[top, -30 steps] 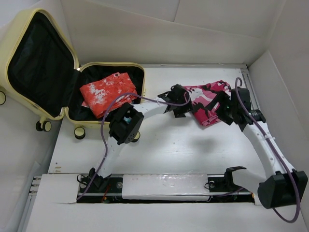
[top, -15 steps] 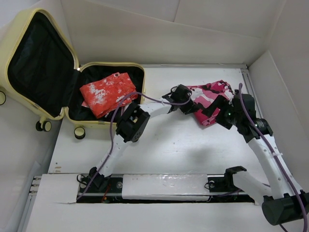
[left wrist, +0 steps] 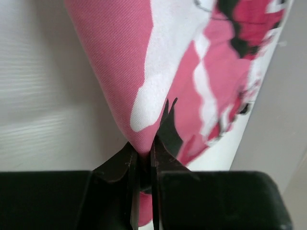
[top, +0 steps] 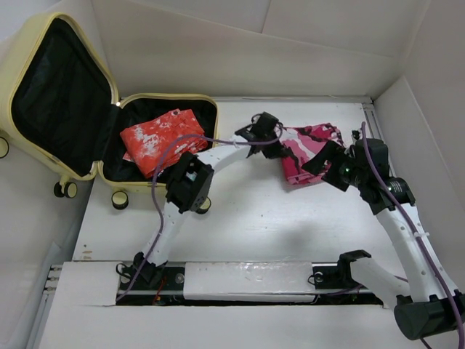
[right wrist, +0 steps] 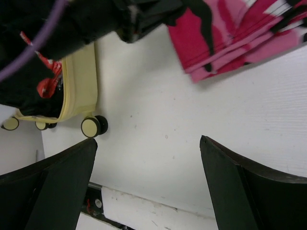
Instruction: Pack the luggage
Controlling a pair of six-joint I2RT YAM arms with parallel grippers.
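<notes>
The left fingers (left wrist: 167, 136) pinch a pink cloth (left wrist: 182, 72) by its edge, the right fingers (right wrist: 57, 177) are spread; best lift it clear of tabletop (top: 254, 218) and suitcase (top: 107, 177) rim.

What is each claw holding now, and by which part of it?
The left claw pinches the pink patterned cloth by a fold at its edge. The right claw holds nothing.

Pink camo cloth (top: 294, 161) far right on white desk (top: 290, 218); orange-white cloth (top: 160, 142) far left.
</notes>
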